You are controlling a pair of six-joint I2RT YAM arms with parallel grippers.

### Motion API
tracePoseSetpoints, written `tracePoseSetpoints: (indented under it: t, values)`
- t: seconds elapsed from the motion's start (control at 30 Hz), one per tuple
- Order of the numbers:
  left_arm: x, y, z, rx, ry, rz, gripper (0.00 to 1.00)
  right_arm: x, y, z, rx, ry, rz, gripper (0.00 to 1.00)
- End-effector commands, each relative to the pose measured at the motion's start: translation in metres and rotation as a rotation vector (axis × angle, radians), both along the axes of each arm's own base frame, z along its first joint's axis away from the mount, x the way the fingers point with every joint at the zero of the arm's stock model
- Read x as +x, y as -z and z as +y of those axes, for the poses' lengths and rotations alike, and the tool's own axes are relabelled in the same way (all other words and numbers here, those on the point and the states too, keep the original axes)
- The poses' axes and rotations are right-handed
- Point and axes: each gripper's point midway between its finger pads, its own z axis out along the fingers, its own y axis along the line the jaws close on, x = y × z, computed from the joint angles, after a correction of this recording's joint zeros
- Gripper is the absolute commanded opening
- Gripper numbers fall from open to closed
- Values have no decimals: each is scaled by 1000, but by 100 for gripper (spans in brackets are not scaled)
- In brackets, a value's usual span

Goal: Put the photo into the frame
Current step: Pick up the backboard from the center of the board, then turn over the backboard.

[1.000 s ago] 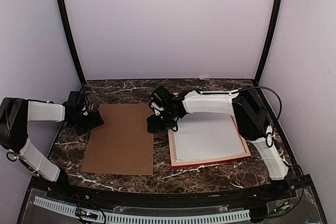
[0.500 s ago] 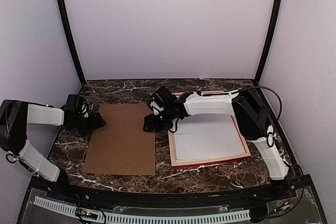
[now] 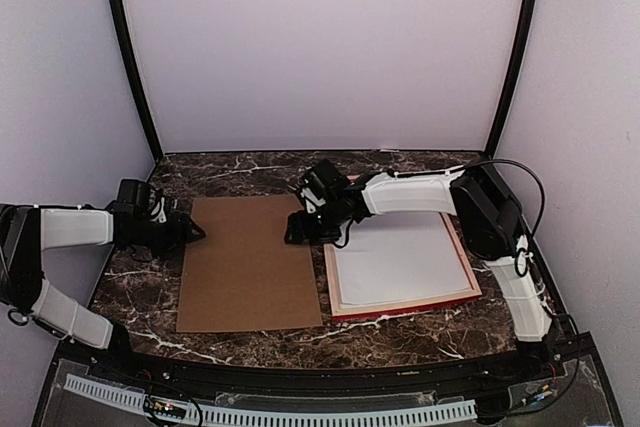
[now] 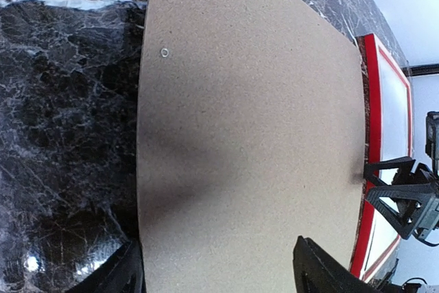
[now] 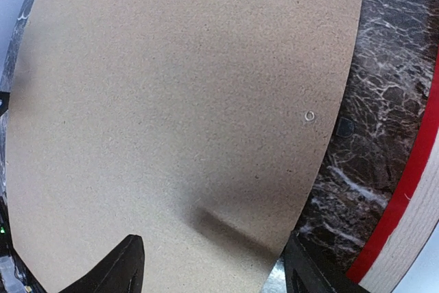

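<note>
The frame [image 3: 402, 311], thin-railed with a red edge, lies flat at the right of the table, and a white sheet [image 3: 400, 262] fills its inside. The photo's dark print is out of view. A plain brown board [image 3: 250, 262] lies left of the frame, almost touching it. My left gripper [image 3: 192, 232] is low at the board's left edge, open, with the board [image 4: 254, 135] spread under its wide jaws [image 4: 219, 274]. My right gripper [image 3: 300, 232] is open at the board's far right corner [image 5: 178, 101], jaws [image 5: 216, 265] astride its edge. The red rail [image 5: 405, 190] shows beside it.
The table [image 3: 240, 172] is dark marble with white veins, shut in by pale walls and two black posts [image 3: 130, 57]. A small ring [image 4: 164, 52] is set in the brown board near its edge. The right arm reaches over the frame's far left corner.
The brown board has slid to the right, up close to the frame. My left arm has stretched after it and its jaws have narrowed a little. The right gripper has stayed nearly in place.
</note>
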Motion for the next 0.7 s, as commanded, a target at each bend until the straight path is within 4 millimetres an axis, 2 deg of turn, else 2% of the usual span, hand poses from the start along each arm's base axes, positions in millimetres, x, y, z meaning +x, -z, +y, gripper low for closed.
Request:
tracePoseSetpoints:
  t: [0.0,0.33,0.67]
  values:
    - [1,-49,-38,-170,153,-110,76,-22,17,2,-5,-39,62,70]
    - [-1,-86,-47,-208,219,-192,73,-23,22,-5,-20,-51,66,70]
    - [-3,-111,-55,-258,266,-230,70,-23,20,-4,-1,-71,68,70]
